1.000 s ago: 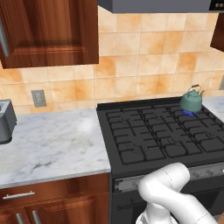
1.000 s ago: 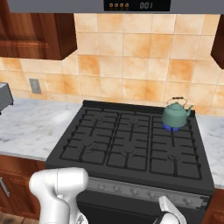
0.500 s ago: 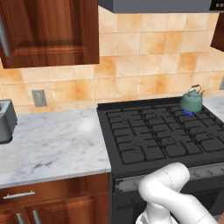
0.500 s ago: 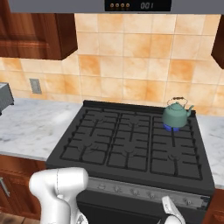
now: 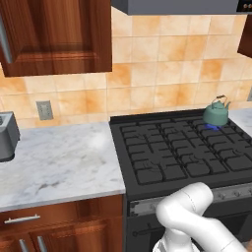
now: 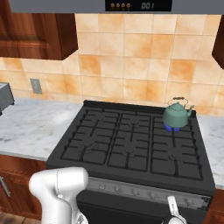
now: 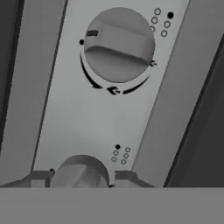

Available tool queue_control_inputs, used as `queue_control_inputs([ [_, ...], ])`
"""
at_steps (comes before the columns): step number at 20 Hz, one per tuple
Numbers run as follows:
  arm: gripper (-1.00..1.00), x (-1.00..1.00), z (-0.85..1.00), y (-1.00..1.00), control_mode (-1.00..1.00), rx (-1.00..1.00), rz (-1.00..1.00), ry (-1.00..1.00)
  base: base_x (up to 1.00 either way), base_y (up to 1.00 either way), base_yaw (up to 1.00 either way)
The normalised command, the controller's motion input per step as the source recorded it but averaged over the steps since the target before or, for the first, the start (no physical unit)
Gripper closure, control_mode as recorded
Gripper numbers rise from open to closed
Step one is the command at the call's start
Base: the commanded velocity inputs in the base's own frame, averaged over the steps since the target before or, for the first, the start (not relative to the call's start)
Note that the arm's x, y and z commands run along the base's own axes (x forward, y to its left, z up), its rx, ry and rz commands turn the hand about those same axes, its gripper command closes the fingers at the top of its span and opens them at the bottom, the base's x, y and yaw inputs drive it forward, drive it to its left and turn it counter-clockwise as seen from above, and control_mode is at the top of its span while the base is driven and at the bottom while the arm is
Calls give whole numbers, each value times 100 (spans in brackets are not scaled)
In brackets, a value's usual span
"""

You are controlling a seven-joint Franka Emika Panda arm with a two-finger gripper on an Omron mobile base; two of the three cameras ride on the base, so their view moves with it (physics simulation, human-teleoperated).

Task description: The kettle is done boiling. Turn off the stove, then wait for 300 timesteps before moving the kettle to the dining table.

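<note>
Left base view, left to right: toaster point(image 5: 7, 137) at the frame edge on the marble counter point(image 5: 59, 165), wall outlet point(image 5: 44, 110) on the tile behind it, wood cabinet point(image 5: 54, 34) overhead. Then the stove point(image 5: 182, 152), black grates, knob strip along the front. Kettle point(image 5: 216, 112) sits upright on the back right burner, with blue flame point(image 5: 212, 127) showing under its base. Arm point(image 5: 189, 216) comes up at lower right, in front of the stove face.

Right base view: toaster point(image 6: 4, 97) far left, outlet point(image 6: 35, 85), counter point(image 6: 30, 127), then stove point(image 6: 131, 144) centre. Kettle point(image 6: 175, 114) on the back right burner, blue glow point(image 6: 171, 127) at its base, spout pointing right. Hood display point(image 6: 138, 5) above. Gripper point(image 6: 174, 211) is low at the stove front, just below the right part of the knob strip point(image 6: 144, 191); one white finger stands up against the strip.

Hand view: close on the grey knob strip, rolled at an angle. One knob point(image 7: 118, 44) upper centre, its bar lying across the face, arc markings around its lower edge, a dot cluster beside it. A second knob point(image 7: 81, 173) sits between the fingertips point(image 7: 38, 176) at the bottom, a fingertip on either side of it. Contact not resolvable, so can't tell whether the jaws are clamped on it or apart.
</note>
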Motion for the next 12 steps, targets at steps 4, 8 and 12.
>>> queue_control_inputs([
  [4, 100, 0, 0, -55, -100, 33, -9, 3, 0, 0, 0],
  [8, 100, 0, 0, -54, -100, 33, -9, 3, 0, 0, 0],
  [12, 100, 0, 0, -48, -100, 33, -8, 3, 0, 0, 0],
])
